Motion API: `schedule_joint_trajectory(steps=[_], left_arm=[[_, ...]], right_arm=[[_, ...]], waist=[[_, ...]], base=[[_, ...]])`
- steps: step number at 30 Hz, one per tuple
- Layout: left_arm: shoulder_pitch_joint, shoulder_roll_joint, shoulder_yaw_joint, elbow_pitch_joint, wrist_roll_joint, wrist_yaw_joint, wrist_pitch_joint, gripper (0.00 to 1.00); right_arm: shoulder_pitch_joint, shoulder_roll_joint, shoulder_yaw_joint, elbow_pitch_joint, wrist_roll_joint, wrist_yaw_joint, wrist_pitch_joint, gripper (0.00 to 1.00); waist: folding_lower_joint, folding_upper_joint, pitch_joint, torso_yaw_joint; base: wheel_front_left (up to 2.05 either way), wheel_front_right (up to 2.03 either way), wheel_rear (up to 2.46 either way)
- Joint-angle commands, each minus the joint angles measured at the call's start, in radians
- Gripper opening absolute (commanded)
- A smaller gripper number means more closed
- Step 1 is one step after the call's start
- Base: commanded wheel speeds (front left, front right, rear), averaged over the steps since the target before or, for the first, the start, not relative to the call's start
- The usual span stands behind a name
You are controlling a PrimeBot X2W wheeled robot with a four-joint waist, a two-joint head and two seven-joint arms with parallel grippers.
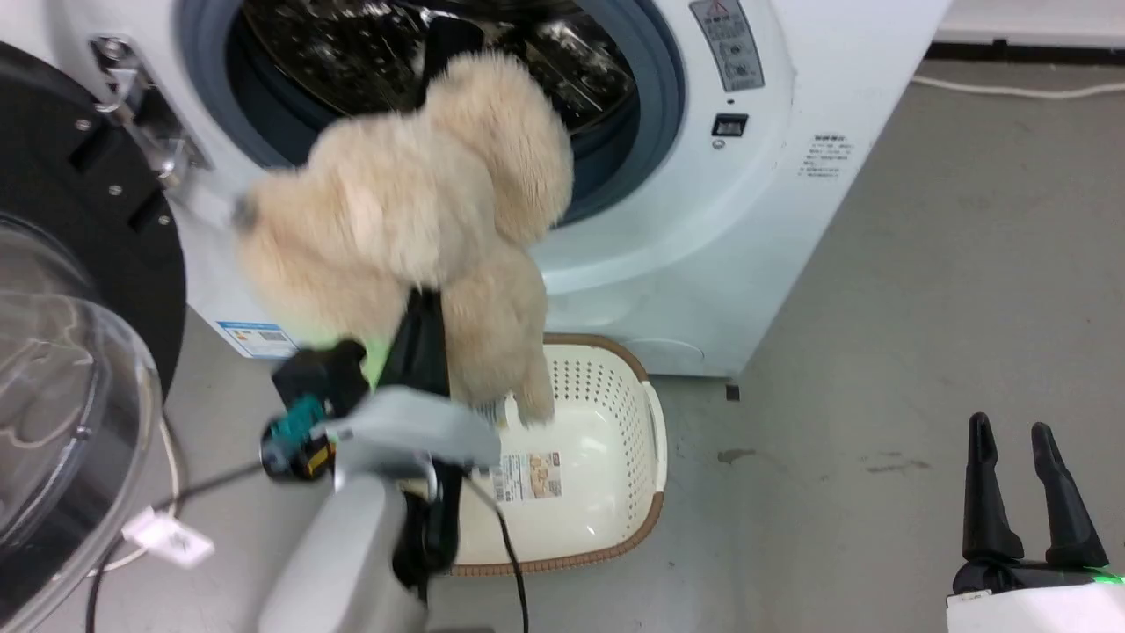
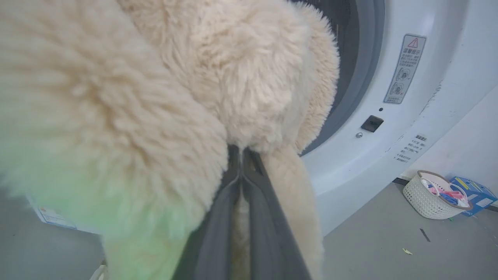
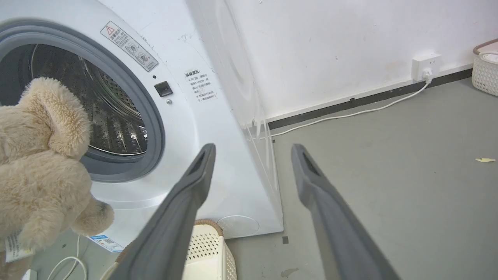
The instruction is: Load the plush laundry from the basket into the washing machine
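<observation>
Three views, one plush toy at the washer's mouth

From the head camera, the left pincer (image 1: 425, 299) rises under the plush laundry (image 1: 413, 202). The plush laundry hangs in the air before the round opening of the washing machine (image 1: 747, 220), above the basket (image 1: 652, 422). That basket is oval cream plastic with perforated walls and a brown woven-look rim. It sits on the grey floor (image 1: 879, 308) close against the machine, with a label sticker (image 1: 530, 476) on its bare bottom. At the left, the door (image 1: 61, 413) is swung open, a black frame around a clear dome.

The left wrist camera adds the grip itself: two dark fingers (image 2: 218, 217) pressed together, pinching a fold of long, shaggy cream fur. It also takes in a small white lattice basket (image 2: 424, 198) of coloured items and a blue box (image 2: 472, 192) by the wall.

The right wrist camera gives the shiny perforated steel drum (image 3: 113, 116) behind the grey rubber ring (image 3: 155, 128). It also shows a white tag (image 3: 13, 245) on the plush laundry, and a wall socket (image 3: 426, 64) with a white cable (image 3: 350, 112). The right pincer (image 3: 253, 149) is spread wide, grasping nothing, well apart from the plush laundry.
</observation>
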Motion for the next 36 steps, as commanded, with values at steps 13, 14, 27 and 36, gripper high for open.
schedule_joint_trajectory(steps=[13,14,27,36], left_arm=[[-0.3,0.045,0.092,0.126,0.032,-0.017,-0.006,0.0],[-0.322,0.048,0.097,0.135,0.035,-0.018,-0.006,0.0],[-0.629,0.114,0.135,0.265,0.075,-0.018,0.0,0.0],[-0.848,0.172,0.129,0.346,0.104,-0.022,0.022,0.0]], right_arm=[[-0.048,-0.001,-0.01,-0.027,0.0,0.001,-0.004,1.0],[-0.053,-0.001,-0.01,-0.028,0.001,0.001,-0.004,1.0],[-0.123,-0.001,-0.004,-0.047,0.022,0.001,-0.004,1.0],[-0.154,-0.001,0.01,-0.054,0.045,0.001,-0.004,1.0]], waist=[[0.0,0.0,0.139,-0.07],[0.0,0.0,0.151,-0.075],[0.0,0.0,0.316,-0.139],[0.0,0.0,0.41,-0.177]], base=[[0.0,0.0,0.0],[0.0,0.0,0.0],[0.0,0.0,0.0],[0.0,0.0,0.0]])
